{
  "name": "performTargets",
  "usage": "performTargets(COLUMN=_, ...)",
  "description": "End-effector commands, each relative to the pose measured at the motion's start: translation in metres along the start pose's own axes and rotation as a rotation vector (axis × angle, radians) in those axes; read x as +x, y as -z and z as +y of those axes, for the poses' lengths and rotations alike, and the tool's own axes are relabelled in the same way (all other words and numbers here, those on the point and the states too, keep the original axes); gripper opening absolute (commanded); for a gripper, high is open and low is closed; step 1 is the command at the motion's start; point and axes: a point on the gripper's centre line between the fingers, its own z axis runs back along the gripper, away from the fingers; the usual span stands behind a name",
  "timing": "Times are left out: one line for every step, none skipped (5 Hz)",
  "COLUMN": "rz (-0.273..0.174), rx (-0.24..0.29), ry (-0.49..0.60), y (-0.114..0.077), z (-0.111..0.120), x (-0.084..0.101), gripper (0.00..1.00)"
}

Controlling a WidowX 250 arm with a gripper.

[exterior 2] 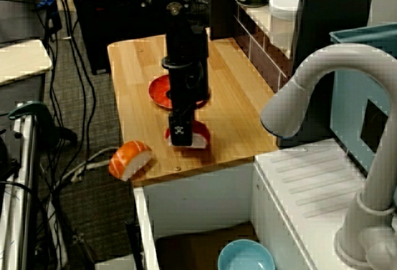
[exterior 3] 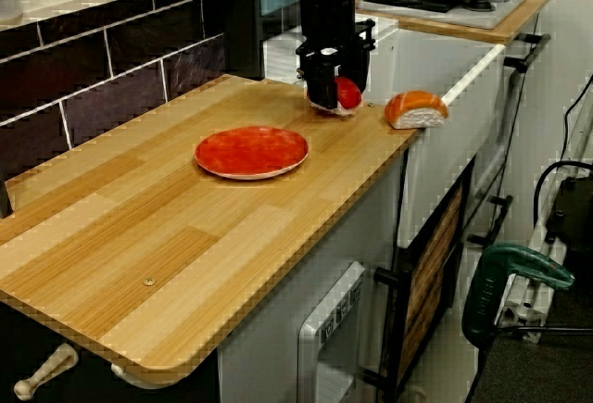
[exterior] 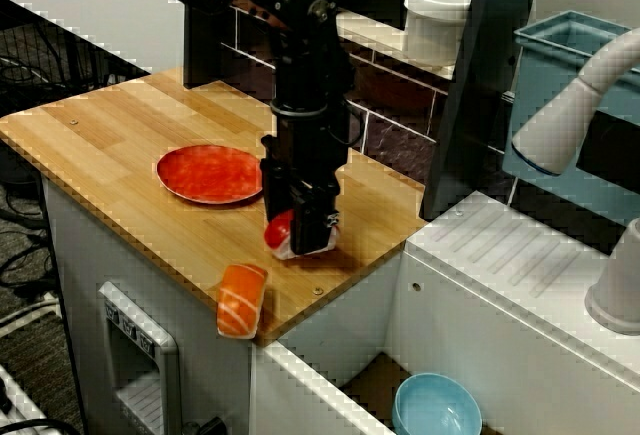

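View from the sink side: the arm stands upright over the wooden desk [exterior: 110,130], and its fingers [exterior: 312,223] are clenched on 1 red-topped sushi piece [exterior: 279,231], which sits near the front edge of the desk, just beside the red plate [exterior: 208,173]. Whether the piece touches the wood cannot be told here. 1 salmon sushi piece [exterior: 242,300] sits upright at the very edge of the desk, partly overhanging. A blue bowl [exterior: 436,407] sits low in the basin beyond the desk.

View from above the tap: the fingers [exterior 2: 181,135] point straight down, with the red-topped sushi piece [exterior 2: 200,137] showing on both sides of them, between the red plate [exterior 2: 158,91] and the desk edge. The salmon sushi piece [exterior 2: 130,159] is apart from it, at the corner.

View along the desk: the fingers [exterior 3: 324,88] grip the red-topped sushi piece [exterior 3: 348,94] low over the far end, with the salmon sushi piece [exterior 3: 416,109] near it and the red plate [exterior 3: 251,152] closer to the camera.
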Motion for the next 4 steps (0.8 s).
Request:
performTargets(rz=-0.048, rx=-0.005, ry=-0.017, y=-0.024, z=0.008, x=0.019, gripper=0.0)
performTargets(rz=-0.06, rx=-0.003, ry=-0.022, y=-0.03, z=0.011, x=0.025, gripper=0.0)
performTargets(rz=-0.08, rx=0.001, ry=-0.054, y=-0.026, z=0.017, x=0.028, gripper=0.0)
performTargets(rz=-0.074, rx=0.01, ry=-0.071, y=-0.02, z=0.018, x=0.03, gripper=0.0)
